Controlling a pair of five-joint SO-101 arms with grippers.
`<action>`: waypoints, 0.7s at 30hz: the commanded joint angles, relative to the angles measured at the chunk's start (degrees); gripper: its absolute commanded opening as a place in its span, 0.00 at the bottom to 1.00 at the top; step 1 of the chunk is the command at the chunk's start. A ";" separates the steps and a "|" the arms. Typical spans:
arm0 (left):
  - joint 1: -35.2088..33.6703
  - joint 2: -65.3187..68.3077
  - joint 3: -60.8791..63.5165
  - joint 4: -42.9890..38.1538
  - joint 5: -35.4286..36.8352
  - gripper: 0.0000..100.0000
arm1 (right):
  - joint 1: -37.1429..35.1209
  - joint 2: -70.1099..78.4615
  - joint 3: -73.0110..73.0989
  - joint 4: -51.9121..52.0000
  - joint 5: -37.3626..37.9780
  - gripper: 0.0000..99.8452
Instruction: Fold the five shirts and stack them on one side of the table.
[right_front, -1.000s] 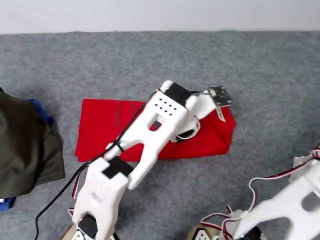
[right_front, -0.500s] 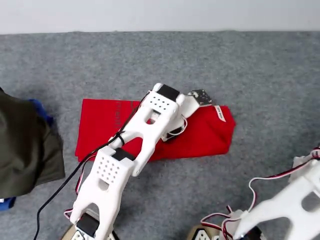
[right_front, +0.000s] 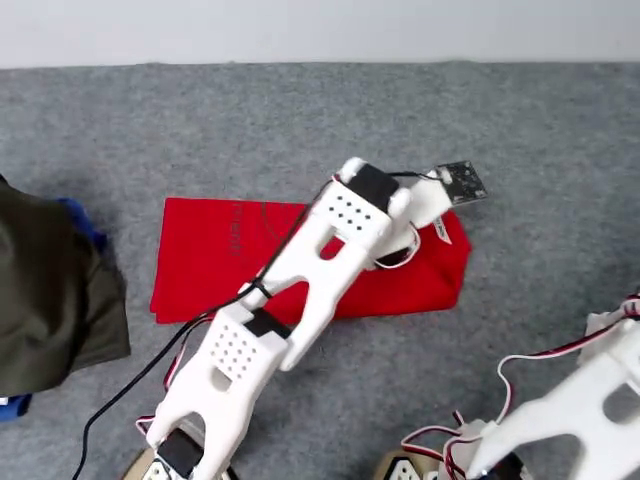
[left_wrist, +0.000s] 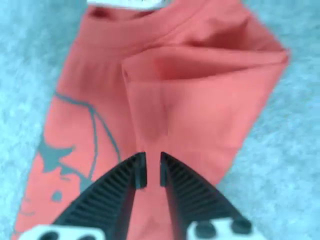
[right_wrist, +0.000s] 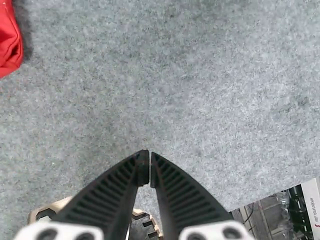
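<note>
A red shirt (right_front: 200, 262), part-folded into a long band, lay flat in the middle of a grey felt-like tabletop (right_front: 520, 130). Its white neck label (right_front: 441, 229) was at the end nearer the right arm. The left arm (right_front: 300, 270) stretched across the shirt with its wrist above the label end. In the left wrist view its jaws were drawn almost together above the cloth, beside the edge of a folded-over flap (left_wrist: 200, 95), and seemed to grip nothing, though the view was soft. The right jaws hung clenched and empty over bare tabletop, well apart from the shirt. A dark green and blue pile (right_front: 50, 290) sat at the tabletop's left edge. The shirt looked light, limp and thin, so it would likely sag and unfold if lifted by a single layer, and the rough surface might drag on it. A fair hold would be a pinch through both layers at a corner or along the flap's edge.
</note>
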 joint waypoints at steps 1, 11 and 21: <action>0.26 1.93 -2.42 -4.57 0.18 0.06 | 0.04 -1.80 -2.46 0.40 0.62 0.01; -0.09 1.23 -10.51 3.78 3.08 0.06 | 0.04 -1.80 -2.46 0.40 0.62 0.01; -12.66 -16.35 2.86 4.75 11.16 0.06 | 0.04 -1.80 -2.46 0.40 0.62 0.01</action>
